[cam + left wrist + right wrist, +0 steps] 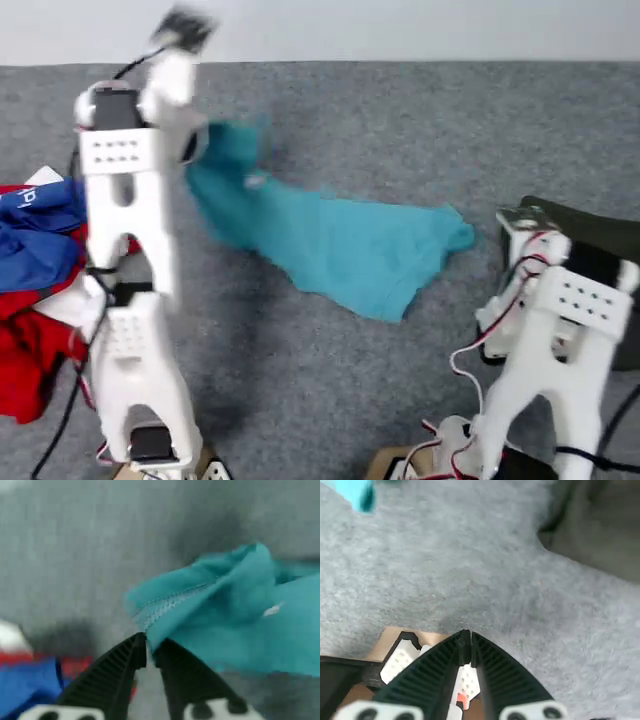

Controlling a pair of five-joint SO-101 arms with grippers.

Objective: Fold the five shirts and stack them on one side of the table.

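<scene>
Over the grey table (400,130), left side | left gripper (148,647) clamps teal shirt (340,245) hem, corner raised | right gripper (466,642) clenched, empty, near dark shirt (600,530)

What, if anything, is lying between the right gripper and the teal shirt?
Nothing visible. Bare grey table covering lies between the right gripper and the nearest edge of the teal shirt. The dark shirt sits on the gripper's other side, away from that path.
</scene>
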